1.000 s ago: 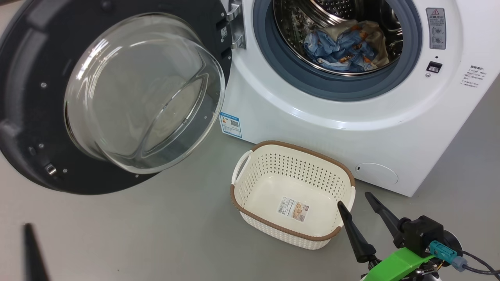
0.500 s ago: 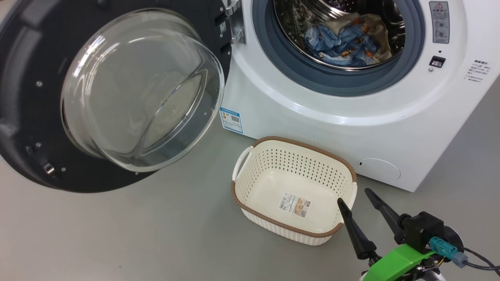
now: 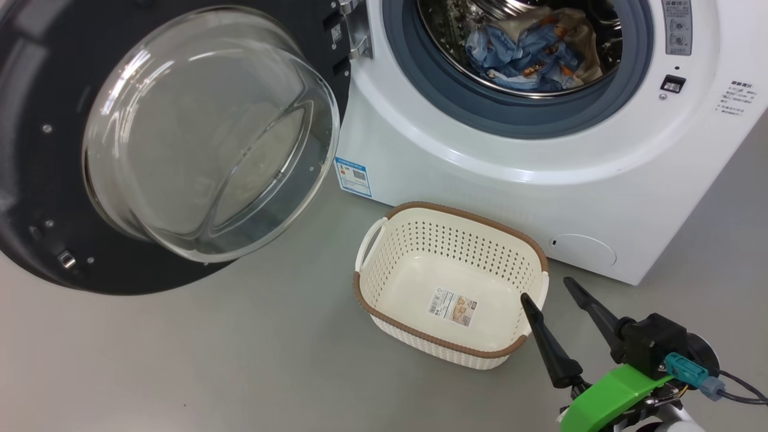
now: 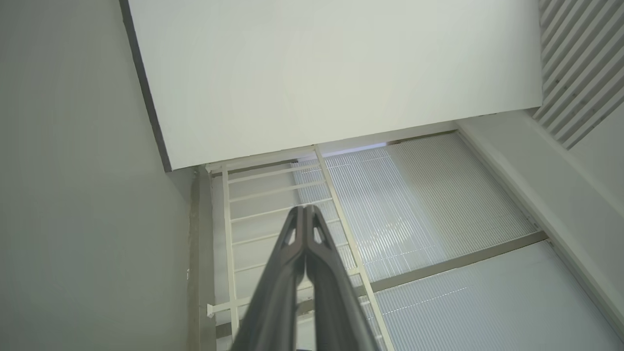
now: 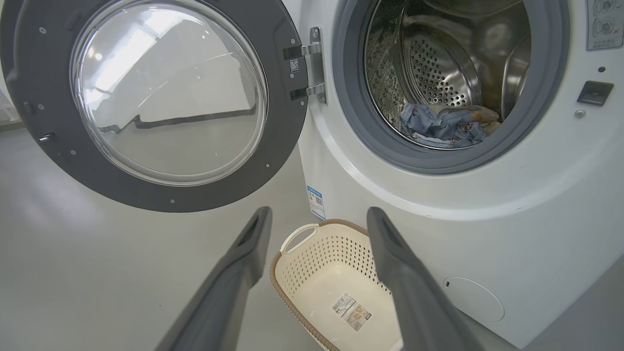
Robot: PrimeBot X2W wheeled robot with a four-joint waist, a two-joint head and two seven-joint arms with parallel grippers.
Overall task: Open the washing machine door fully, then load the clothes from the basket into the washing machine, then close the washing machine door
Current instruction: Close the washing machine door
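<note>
Blue printed clothes (image 3: 531, 51) lie in the washing machine (image 3: 510, 198), door (image 3: 36, 198) swung wide. Beside the basket (image 3: 456, 246) the right gripper (image 3: 546, 289) spreads wide, one finger perhaps touching its rim; left gripper (image 4: 304, 210) pinched shut.

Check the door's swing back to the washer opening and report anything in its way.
Nothing visible crosses the opening: the clothes lie inside the drum. The basket sits on the floor before the washing machine, seemingly below the lower edge of the washing machine door, though that clearance is uncertain.
</note>
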